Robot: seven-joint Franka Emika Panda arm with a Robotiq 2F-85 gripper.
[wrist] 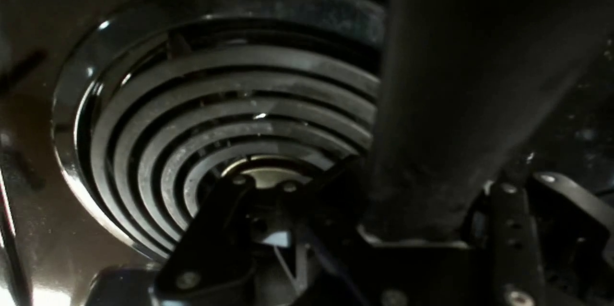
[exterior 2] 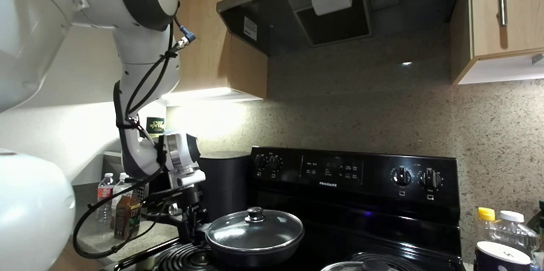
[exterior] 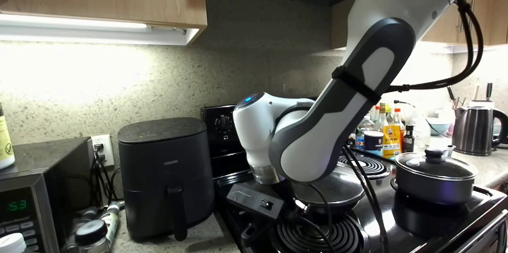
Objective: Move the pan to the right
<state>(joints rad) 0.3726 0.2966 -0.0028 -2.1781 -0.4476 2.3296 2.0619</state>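
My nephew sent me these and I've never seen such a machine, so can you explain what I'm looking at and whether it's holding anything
The white and black thing is a robot arm, bent over a kitchen stove. Two pictures were taken from outside it, from different places. The dark one comes from the arm's own wrist camera, looking past its pincer at a coil burner.

The pincer appears shut on the black handle of a shallow pan with a glass lid. I can't tell whether the pan is lifted.

A deeper lidded pot also sits on the stove. On the counters beside it are a COSORI appliance, a kettle and some bottles.
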